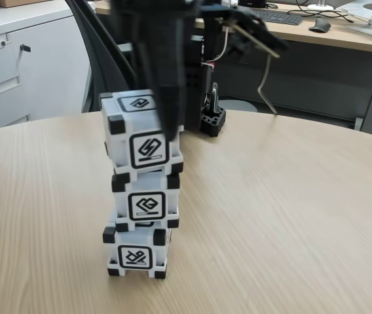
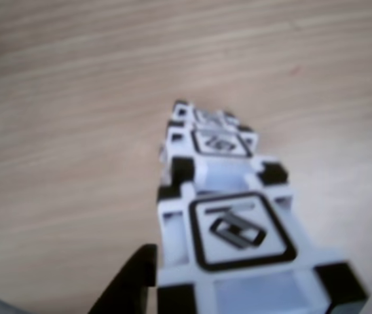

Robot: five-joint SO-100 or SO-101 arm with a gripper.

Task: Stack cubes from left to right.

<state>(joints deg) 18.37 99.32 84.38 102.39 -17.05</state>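
**Three cubes stacked; gripper at the top one**

Fixed view: three cubes stand in one column on the light wooden table (image 1: 291, 216), left of centre. Bottom cube (image 1: 137, 252) rests on the table surface. Middle cube (image 1: 146, 201) sits on it, shifted slightly to the right. Top cube (image 1: 141, 133) sits on the middle one, tilted a little, its upper face leaning toward the camera. Column is uneven but standing.

The black arm (image 1: 166, 59) comes down from the upper edge, and the gripper (image 1: 171, 124) lies against the right front part of the top cube, overlapping its face. Cannot tell from this view whether the fingers clamp the cube or only rest beside it.

Other view, looking down along the stack: top cube (image 2: 245, 242) is large and blurred in the foreground, the lower two cubes recede behind it. One dark finger (image 2: 130, 284) sits just beside the cube's left edge at the bottom of the frame; contact is unclear.

Background, fixed view: black mesh office chair (image 1: 104, 46), white cabinet (image 1: 22, 72), desk with keyboard (image 1: 271, 14).
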